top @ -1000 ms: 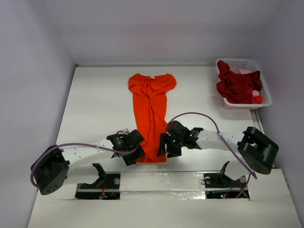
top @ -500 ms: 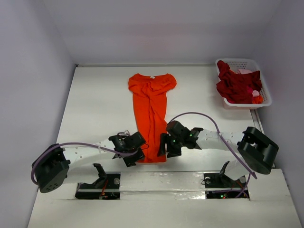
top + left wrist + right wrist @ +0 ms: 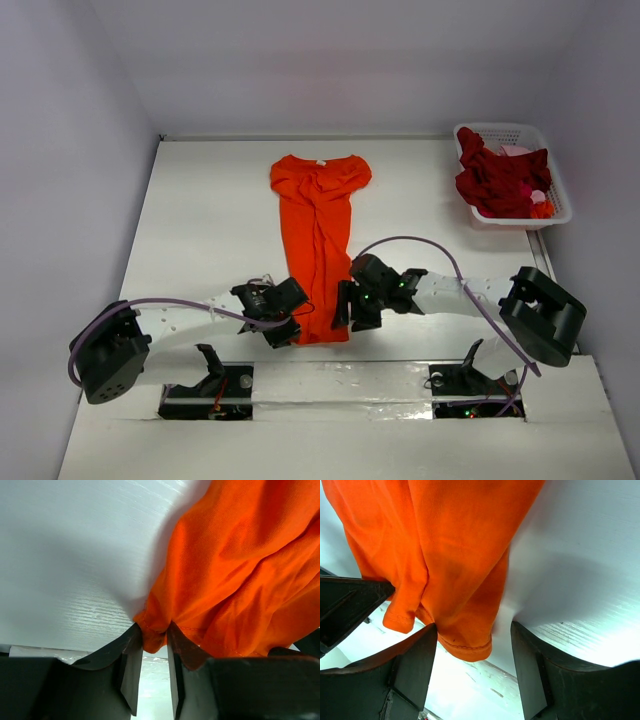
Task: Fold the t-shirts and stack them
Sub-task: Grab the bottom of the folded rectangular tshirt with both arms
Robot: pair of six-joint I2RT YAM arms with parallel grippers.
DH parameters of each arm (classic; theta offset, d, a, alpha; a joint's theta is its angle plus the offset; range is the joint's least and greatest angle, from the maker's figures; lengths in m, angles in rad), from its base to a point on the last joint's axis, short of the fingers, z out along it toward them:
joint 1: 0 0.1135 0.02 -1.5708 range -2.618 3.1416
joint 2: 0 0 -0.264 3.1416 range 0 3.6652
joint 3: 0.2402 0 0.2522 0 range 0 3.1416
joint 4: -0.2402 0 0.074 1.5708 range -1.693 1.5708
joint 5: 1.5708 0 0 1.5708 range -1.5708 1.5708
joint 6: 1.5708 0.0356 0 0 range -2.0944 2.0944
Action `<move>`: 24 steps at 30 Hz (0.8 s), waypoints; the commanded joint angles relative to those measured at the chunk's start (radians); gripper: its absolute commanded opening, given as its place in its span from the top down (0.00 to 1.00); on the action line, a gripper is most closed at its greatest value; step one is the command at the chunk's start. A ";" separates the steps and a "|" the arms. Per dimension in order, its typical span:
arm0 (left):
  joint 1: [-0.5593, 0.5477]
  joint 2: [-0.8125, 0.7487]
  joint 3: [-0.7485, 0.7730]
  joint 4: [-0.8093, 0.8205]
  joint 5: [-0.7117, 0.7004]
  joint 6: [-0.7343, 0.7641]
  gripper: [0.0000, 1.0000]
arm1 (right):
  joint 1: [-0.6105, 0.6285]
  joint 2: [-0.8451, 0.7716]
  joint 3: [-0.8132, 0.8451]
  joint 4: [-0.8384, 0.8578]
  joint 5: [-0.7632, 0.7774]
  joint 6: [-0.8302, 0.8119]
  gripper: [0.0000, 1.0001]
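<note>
The orange t-shirt [image 3: 318, 230] lies lengthwise in a narrow, bunched strip on the white table [image 3: 210, 230], collar at the far end. My left gripper [image 3: 287, 331] is at the hem's near left corner. In the left wrist view [image 3: 155, 630] it is shut on a pinch of the orange hem [image 3: 240, 570]. My right gripper [image 3: 345, 312] is at the hem's near right corner. In the right wrist view [image 3: 474, 630] it is open, with the hem corner [image 3: 450, 545] hanging between its jaws. Dark red shirts [image 3: 500, 180] and a pale pink one [image 3: 515, 152] are heaped in the basket.
The white lattice basket [image 3: 548, 140] stands at the far right of the table. The table's near edge and the arm bases lie just on the near side of the hem. Grey walls enclose the table on the left, the back and the right.
My left gripper has shifted slightly right and nearer, drawing the hem's left corner in. The right arm and the rest of the shirt have hardly moved.
</note>
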 commanded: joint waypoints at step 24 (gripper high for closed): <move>-0.006 0.004 0.002 -0.040 -0.047 -0.032 0.82 | 0.010 0.068 0.025 0.033 -0.012 -0.023 0.52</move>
